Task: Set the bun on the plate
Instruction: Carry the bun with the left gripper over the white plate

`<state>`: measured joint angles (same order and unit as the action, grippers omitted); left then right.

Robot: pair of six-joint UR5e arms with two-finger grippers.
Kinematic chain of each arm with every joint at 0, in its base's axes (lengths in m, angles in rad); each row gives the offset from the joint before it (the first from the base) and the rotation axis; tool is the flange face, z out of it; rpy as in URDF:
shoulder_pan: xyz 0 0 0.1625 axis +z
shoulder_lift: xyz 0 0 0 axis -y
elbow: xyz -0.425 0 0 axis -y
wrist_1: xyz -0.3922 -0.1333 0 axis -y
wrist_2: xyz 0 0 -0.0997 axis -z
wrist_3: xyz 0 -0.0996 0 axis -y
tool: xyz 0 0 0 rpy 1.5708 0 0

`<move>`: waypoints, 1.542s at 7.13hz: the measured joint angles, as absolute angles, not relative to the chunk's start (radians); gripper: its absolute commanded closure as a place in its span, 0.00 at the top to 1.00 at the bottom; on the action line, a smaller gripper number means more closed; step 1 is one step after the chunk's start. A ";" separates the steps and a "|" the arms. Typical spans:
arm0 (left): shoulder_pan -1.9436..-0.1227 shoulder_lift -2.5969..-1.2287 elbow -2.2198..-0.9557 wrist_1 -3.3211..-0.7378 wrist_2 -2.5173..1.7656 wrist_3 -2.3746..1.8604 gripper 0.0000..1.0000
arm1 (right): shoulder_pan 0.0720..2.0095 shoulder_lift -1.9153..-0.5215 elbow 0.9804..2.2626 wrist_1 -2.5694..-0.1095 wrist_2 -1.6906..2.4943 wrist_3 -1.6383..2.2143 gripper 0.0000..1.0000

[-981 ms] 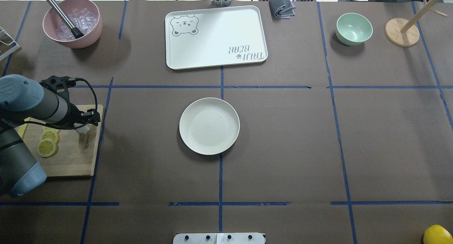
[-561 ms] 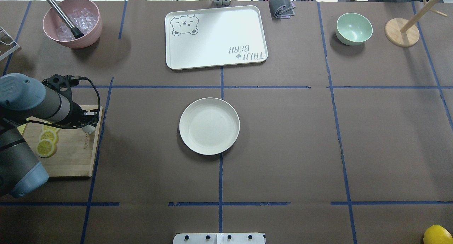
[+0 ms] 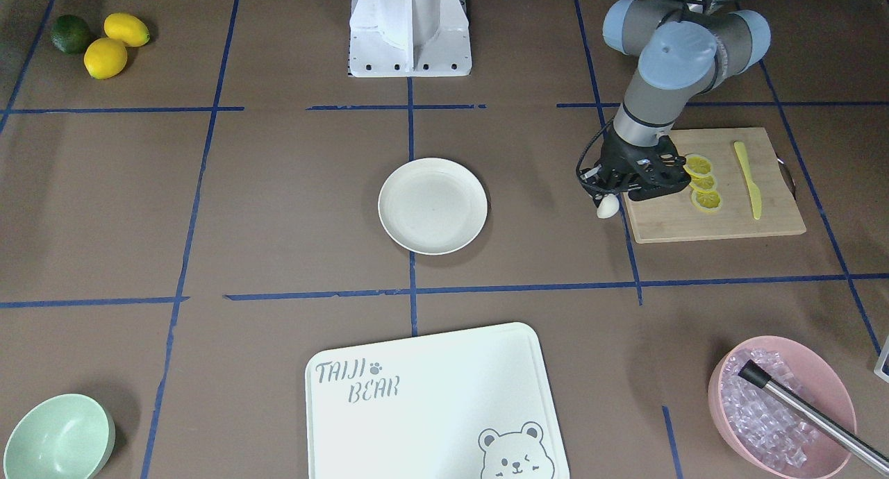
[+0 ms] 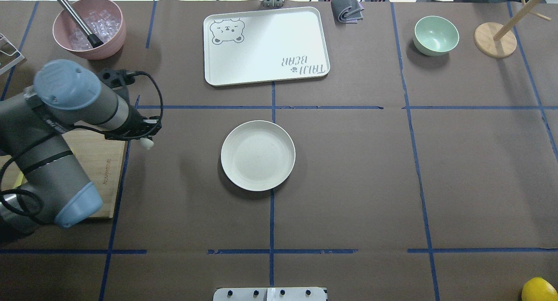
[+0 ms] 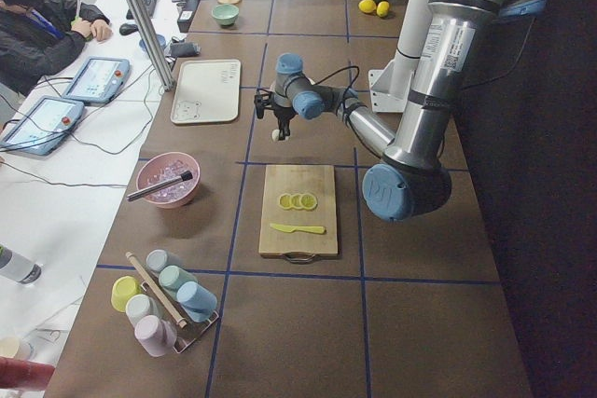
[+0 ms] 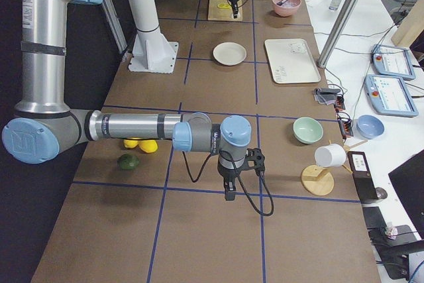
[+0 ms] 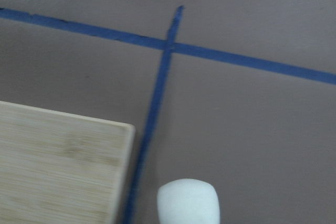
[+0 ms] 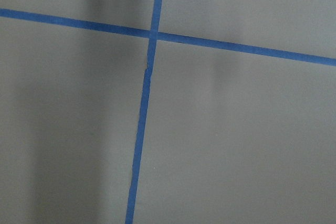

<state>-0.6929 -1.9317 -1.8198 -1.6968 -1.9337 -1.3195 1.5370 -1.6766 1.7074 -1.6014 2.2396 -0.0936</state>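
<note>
1. The bun is being held in the left hand. The fingers are closed onto it from above, and only its lower end is being shown in the left wrist view.
2. The bun is being kept over bare desk, just off the cutting board, toward the desk's left end. It is judged to be clear of the surface.
3. The plate is being left bare at the desk's centre, well apart from the bun.
4. Key relation: the plate is lying to the robot's right of the hand, along the desk's long axis and slightly nearer the robot-side edge. A mostly sideways move is being called for, then a lowering.
5. The left arm is being judged the nearer one. The right hand is being seen only in a side view, near the desk's right end, so its opening cannot be told.
6. The lemon slices are being left on the board.
</note>
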 measured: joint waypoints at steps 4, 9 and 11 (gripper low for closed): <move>-0.545 -2.331 -1.567 -1.567 -1.846 -1.521 0.18 | 1.537 -1.677 1.704 -1.601 2.240 -0.093 1.00; -0.457 -2.430 -1.442 -1.589 -1.788 -1.551 0.99 | 1.537 -1.677 1.700 -1.602 2.240 -0.092 1.00; -0.445 -2.430 -1.442 -1.590 -1.770 -1.548 0.99 | 1.537 -1.677 1.699 -1.602 2.240 -0.092 1.00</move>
<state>-0.4452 -2.4304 -1.4422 -1.5899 -1.7703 -1.5481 1.5370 -1.6767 1.6992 -1.6015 2.2396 -0.0920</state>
